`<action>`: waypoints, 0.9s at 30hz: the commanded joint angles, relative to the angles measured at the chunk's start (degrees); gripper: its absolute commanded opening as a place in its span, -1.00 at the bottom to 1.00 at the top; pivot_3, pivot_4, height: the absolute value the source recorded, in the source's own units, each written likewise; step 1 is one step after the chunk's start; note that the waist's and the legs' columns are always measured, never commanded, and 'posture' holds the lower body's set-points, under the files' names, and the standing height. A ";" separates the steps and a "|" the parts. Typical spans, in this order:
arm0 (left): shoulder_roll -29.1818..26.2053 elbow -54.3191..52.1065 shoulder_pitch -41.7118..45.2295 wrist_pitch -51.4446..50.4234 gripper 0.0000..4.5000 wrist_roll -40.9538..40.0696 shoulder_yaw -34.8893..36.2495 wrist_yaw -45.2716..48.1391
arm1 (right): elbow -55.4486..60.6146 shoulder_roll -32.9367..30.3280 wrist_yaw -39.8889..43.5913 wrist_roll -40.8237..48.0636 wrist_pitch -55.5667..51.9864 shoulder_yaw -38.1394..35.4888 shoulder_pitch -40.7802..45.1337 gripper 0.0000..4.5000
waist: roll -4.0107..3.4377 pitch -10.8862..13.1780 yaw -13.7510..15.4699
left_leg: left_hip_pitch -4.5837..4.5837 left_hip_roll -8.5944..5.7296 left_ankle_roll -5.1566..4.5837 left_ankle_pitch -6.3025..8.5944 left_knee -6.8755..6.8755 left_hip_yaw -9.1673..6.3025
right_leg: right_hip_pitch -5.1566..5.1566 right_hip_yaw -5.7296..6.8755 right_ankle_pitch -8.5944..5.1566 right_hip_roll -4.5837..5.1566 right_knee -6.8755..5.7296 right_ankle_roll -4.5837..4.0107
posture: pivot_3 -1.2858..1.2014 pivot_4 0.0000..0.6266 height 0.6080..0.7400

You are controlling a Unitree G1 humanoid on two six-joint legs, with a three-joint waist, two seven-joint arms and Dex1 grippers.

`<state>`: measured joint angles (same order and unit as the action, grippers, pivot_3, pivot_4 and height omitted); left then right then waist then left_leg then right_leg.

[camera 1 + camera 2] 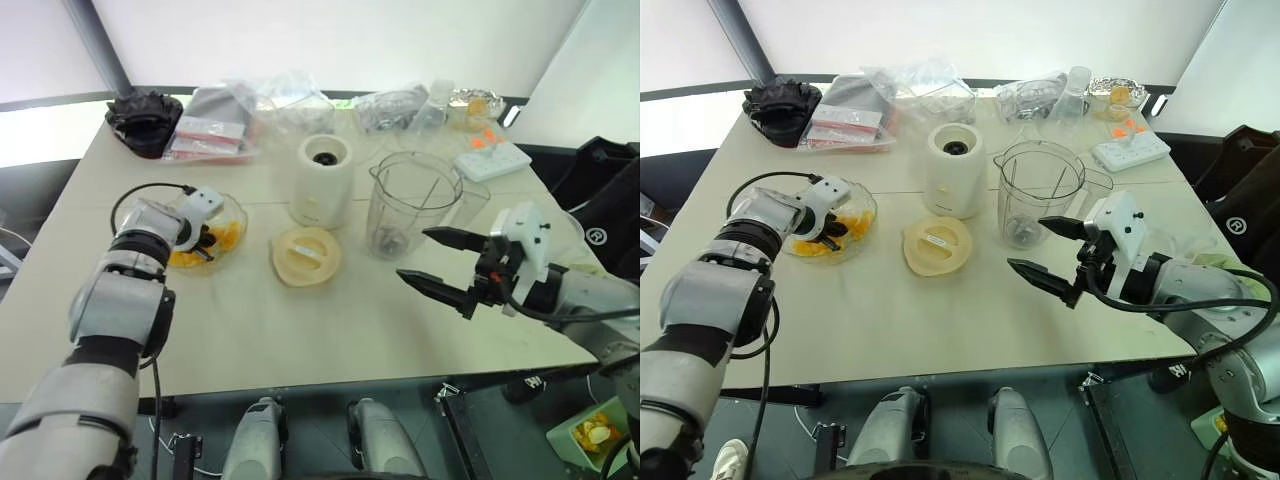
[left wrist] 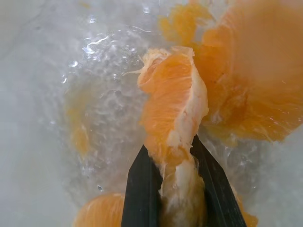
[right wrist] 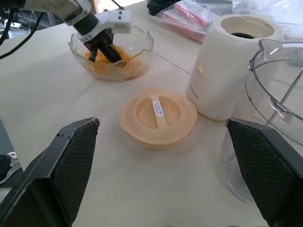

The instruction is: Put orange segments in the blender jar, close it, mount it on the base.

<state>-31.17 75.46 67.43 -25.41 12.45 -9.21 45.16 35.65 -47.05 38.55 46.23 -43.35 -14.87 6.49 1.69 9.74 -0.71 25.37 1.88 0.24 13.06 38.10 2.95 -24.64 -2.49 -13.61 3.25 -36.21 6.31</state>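
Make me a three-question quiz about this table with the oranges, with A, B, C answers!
1. Where is the flat round cream lid?
A. On the tall clear plastic blender jar
B. Flat on the table, in front of the cream-white cylindrical base
C. Inside the shallow clear scalloped bowl

2. What colour are the robot's tool fingers?
A. Black
B. Red
C. White

3. What is the left tool doing?
A. Standing open above the jar
B. Shut on the lid
C. Shut on a glossy orange segment in the bowl

Answers:
1 B: the lid lies on the tabletop by the base, and the jar's rim is uncovered.
2 A: both wrist views show black fingers.
3 C: the left wrist view shows the fingers pinching the segment.
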 commanded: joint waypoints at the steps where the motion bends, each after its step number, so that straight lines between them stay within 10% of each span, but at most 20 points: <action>1: -3.26 -1.96 3.57 -3.33 -0.98 -3.15 4.16 0.40 | 0.67 0.72 -0.10 -0.22 1.30 0.05 0.57 1.00 | 0.01 0.01 0.06 | 0.00 0.00 0.00 0.00 0.00 -0.02 | 0.00 0.01 0.00 -0.01 0.00 0.00 | 0.03 -0.52 1.00; 18: -3.88 -31.49 2.04 -27.36 -0.98 -21.17 17.03 4.51 | 0.61 0.96 0.56 -0.55 1.28 0.16 -0.18 1.00 | 0.02 0.01 0.23 | 0.01 -0.01 0.01 0.00 0.05 -0.03 | 0.04 0.01 0.02 0.01 -0.03 0.03 | 0.03 -0.52 1.00; 27: 5.79 -27.62 18.49 -20.52 -0.98 -24.54 13.19 10.69 | 6.35 2.65 -4.49 -0.02 1.06 -3.96 -6.10 1.00 | 0.05 0.03 1.44 | 0.05 -0.05 0.00 -0.01 0.10 -0.03 | 0.05 0.01 0.02 -0.02 0.02 0.05 | 0.03 -0.52 1.00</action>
<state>-26.14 46.93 82.82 -49.07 -10.92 4.53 54.06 39.08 -44.77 35.40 45.35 -42.96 -16.39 1.08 1.74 9.77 0.73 25.41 1.81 0.24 13.05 38.20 2.94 -24.57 -2.51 -13.59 3.24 -36.16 6.36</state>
